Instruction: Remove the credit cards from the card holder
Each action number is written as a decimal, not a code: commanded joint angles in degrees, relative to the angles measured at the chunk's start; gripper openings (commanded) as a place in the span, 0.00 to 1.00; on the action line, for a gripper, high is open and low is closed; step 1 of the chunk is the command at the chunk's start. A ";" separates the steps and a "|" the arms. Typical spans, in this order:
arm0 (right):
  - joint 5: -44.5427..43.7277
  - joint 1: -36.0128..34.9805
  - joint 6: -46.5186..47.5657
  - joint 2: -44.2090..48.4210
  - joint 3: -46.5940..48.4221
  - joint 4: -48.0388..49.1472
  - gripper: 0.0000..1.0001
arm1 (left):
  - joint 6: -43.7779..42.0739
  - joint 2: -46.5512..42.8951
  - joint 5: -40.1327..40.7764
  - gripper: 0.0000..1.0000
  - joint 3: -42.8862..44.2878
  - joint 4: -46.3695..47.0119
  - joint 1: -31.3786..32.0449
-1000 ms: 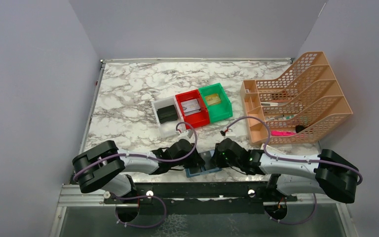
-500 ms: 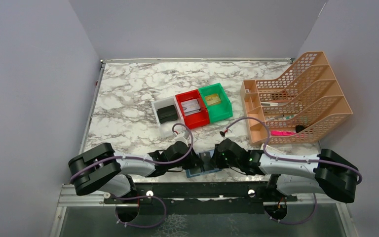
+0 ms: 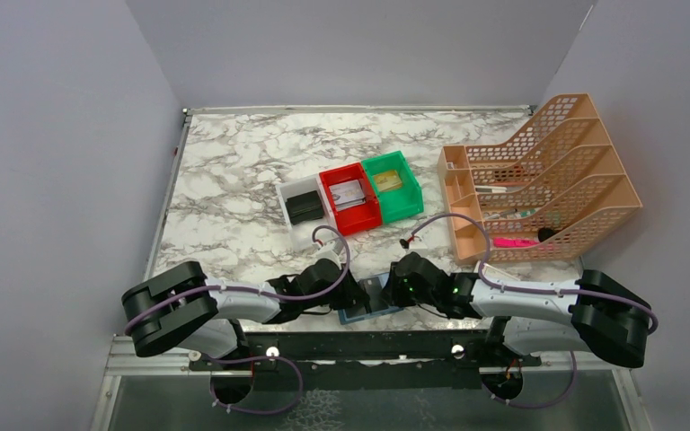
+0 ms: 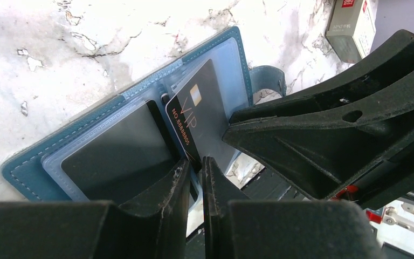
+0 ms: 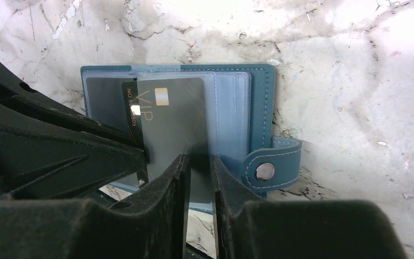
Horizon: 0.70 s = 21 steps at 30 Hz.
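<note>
Teal, thin and probably limp, the card holder point(image 5: 259, 108) lies open on the surface point(image 5: 329, 65) between both arms. A black VIP card point(image 5: 167, 124) sits skewed in its clear pocket panel point(image 5: 229, 108). Right gripper point(image 5: 199, 172): jaws part open at that panel's lower edge. Left gripper point(image 4: 194, 172): jaws almost together at the card's corner; grip cannot be determined. The card is likely stiff and slick: take its exposed edge.

The left arm point(image 3: 243, 303) and right arm point(image 3: 530, 310) have white link covers between bulky black joint housings. A purple cable point(image 3: 334, 244) loops along each arm. The left gripper point(image 4: 194, 167) and right gripper point(image 5: 198, 164) have matte black, tapered fingers with scuffed edges. A green light point(image 3: 411, 285) shows at the right wrist.
</note>
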<state>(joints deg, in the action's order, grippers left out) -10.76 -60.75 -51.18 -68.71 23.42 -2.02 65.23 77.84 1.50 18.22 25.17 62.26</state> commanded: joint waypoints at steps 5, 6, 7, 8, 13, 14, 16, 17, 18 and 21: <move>-0.23 0.06 0.32 -1.87 -1.57 -4.27 0.26 | -0.54 -0.23 0.21 0.10 0.66 1.11 0.19; -0.54 0.04 0.31 -1.87 -1.56 -4.55 0.26 | -0.33 -0.73 0.90 0.10 0.04 1.11 0.18; -1.10 0.06 0.14 -1.87 -1.56 -5.06 0.26 | -0.06 -1.41 1.53 0.10 -0.54 1.11 0.17; -1.63 0.02 -0.14 -1.84 -1.59 -5.62 0.26 | 0.21 -2.10 2.14 0.10 -1.32 1.11 0.22; -0.59 0.11 -0.01 -1.87 -1.95 -4.46 0.26 | 0.08 -5.10 3.56 0.10 -3.75 0.29 0.23; -0.74 0.17 0.04 -2.13 -1.77 -4.70 0.26 | -0.11 -5.53 3.62 0.10 -3.88 -0.13 0.19; -1.06 0.12 0.14 -2.46 -1.23 -5.29 0.26 | -0.62 -5.97 3.40 0.10 -3.91 -1.06 0.23; -1.06 0.11 0.16 -2.55 -1.07 -5.34 0.26 | -0.96 -6.15 3.28 0.10 -3.87 -1.60 0.21; -1.03 0.19 0.31 -2.59 -1.04 -5.36 0.26 | -1.32 -6.31 3.18 0.10 -3.71 -2.18 0.23; -1.21 0.24 0.44 -2.28 -0.64 -5.98 0.26 | -2.13 -7.40 3.43 0.10 -3.31 -4.32 0.23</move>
<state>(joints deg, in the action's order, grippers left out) -10.81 -60.73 -51.44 -69.21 23.62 -1.83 65.01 72.34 2.98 14.92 23.70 62.28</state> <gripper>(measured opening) 0.257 0.102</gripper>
